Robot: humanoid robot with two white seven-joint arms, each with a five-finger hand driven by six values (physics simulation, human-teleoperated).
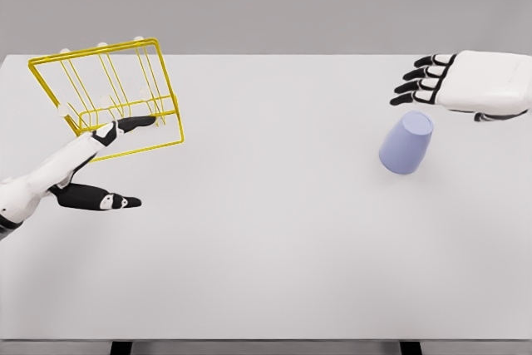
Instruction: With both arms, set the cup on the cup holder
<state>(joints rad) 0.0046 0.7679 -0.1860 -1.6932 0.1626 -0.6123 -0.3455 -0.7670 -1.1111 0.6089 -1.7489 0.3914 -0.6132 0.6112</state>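
Head view, smooth lavender tapered cup (pixel 406 144) standing upside down on matte white table (pixel 274 255), just below right hand (pixel 470 82) hovering with fingers spread, left hand (pixel 87 155) reaching open-fingered against yellow wire cup holder (pixel 108 93), holding nothing.

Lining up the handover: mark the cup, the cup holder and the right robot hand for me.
cup (pixel 406 145), head view, its side wall.
cup holder (pixel 163 81), head view, yellow wire frame edge.
right robot hand (pixel 478 81), head view, back of hand.
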